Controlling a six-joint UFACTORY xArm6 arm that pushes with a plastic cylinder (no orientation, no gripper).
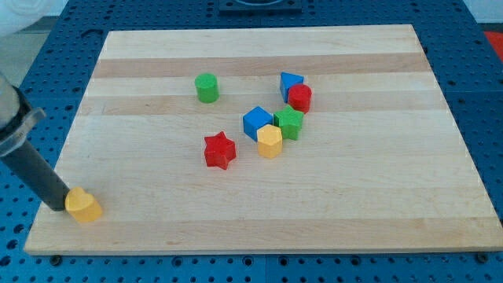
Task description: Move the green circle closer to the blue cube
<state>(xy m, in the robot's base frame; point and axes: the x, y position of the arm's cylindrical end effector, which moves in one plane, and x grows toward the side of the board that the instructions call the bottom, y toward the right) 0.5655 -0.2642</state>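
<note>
The green circle (207, 88) is a short cylinder standing alone at the upper middle of the wooden board (377, 196). The blue cube (256, 123) lies down and to the right of it, in a cluster touching a yellow hexagonal block (269, 141) and a green star (289, 123). My tip (58, 207) is at the board's lower left edge, right against a yellow block (83, 205), far from the green circle and the blue cube.
A red star (220, 150) lies left of the cluster. A blue triangular block (289, 83) and a red cylinder-like block (299, 97) sit at the cluster's upper right. Blue perforated table surrounds the board.
</note>
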